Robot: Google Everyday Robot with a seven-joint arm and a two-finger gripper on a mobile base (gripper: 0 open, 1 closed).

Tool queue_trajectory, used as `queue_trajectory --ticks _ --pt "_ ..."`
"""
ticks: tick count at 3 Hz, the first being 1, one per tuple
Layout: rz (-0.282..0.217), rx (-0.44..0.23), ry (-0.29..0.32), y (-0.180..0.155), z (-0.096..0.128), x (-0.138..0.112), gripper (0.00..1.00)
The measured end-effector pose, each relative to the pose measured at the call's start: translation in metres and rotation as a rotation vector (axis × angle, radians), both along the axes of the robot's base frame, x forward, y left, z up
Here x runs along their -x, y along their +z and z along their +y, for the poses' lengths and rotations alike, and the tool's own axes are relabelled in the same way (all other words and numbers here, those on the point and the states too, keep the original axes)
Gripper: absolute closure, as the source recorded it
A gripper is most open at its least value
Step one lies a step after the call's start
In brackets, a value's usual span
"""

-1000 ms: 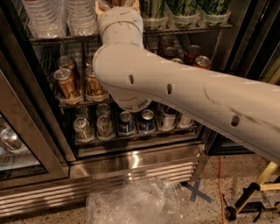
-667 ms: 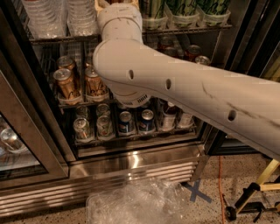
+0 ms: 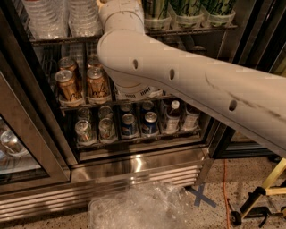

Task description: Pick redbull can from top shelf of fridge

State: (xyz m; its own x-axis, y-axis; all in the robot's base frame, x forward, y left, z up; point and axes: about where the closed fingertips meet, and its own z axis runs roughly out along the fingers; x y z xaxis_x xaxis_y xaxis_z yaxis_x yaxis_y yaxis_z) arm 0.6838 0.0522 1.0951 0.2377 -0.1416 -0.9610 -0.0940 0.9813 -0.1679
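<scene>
Plainly, arm (image 3: 178, 80) hides end effector — redbull can unseen.

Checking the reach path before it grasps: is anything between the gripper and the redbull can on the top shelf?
Cannot tell. The arm runs up past the top shelf and off the upper edge, so the gripper is out of view, and no redbull can shows. Water bottles and green containers flank the arm there.
</scene>
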Motion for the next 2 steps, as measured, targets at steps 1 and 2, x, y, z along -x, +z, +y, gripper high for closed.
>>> queue_trajectory --ticks 1,2 --pt "0.05 0.013 -0.005 -0.0107 -0.0009 -0.0037 0.29" --pt "0.088 0.013 -0.014 -0.0193 -0.0024 -0.0027 0.48"
